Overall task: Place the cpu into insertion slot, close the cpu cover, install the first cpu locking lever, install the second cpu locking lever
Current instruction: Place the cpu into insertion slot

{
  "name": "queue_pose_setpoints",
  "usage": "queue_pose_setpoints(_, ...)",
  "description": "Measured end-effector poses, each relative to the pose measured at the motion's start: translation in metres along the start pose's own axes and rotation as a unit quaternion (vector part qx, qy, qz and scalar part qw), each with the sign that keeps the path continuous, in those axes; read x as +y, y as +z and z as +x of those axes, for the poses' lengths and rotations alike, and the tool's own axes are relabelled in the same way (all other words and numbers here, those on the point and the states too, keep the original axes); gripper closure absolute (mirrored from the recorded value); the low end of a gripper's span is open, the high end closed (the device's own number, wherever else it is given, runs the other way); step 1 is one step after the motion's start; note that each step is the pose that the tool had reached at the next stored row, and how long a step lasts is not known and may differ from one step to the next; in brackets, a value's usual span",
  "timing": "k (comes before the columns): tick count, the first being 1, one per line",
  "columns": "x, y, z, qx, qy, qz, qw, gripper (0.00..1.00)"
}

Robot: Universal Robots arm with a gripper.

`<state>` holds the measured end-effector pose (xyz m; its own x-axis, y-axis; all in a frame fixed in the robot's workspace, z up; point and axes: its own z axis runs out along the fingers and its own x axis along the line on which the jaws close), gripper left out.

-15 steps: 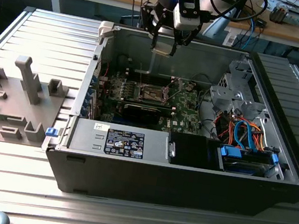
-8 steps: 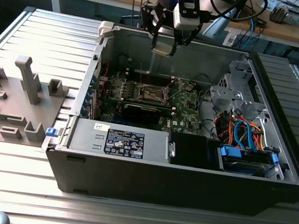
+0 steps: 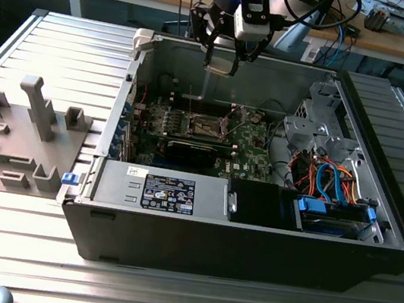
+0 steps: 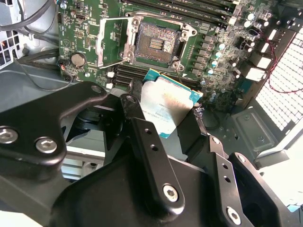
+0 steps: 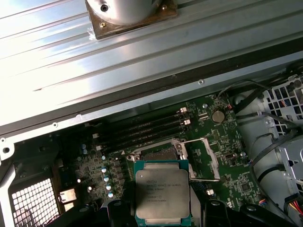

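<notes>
My gripper [image 3: 221,64] hangs above the open computer case, near its far wall, shut on the cpu [image 3: 220,67]. In both wrist views the cpu [image 4: 165,106] [image 5: 163,196] is a silvery square plate on a green-edged base, clamped by two opposite edges between the black fingers [image 4: 135,111]. Below it on the green motherboard lies the insertion slot [image 4: 156,45] [image 3: 206,127], a dark square socket with bare contacts and nothing in it. Its metal cpu cover [image 4: 111,45] [image 5: 204,161] is swung open to one side. In the first wrist view the cpu hides part of the slot [image 5: 154,153].
A labelled power supply box [image 3: 165,190] fills the case's near side. A drive cage with blue and orange cables [image 3: 328,179] sits at the exterior view's right. Long black memory slots [image 5: 142,128] run beside the socket. A grey fixture block [image 3: 40,107] stands outside the case.
</notes>
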<state>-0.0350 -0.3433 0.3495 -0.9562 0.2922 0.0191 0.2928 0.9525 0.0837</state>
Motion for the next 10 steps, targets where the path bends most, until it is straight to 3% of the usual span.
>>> queue_pose_setpoints(10,0.0,0.0,0.0,-0.0002,0.002,-0.0001,1.0,0.46)
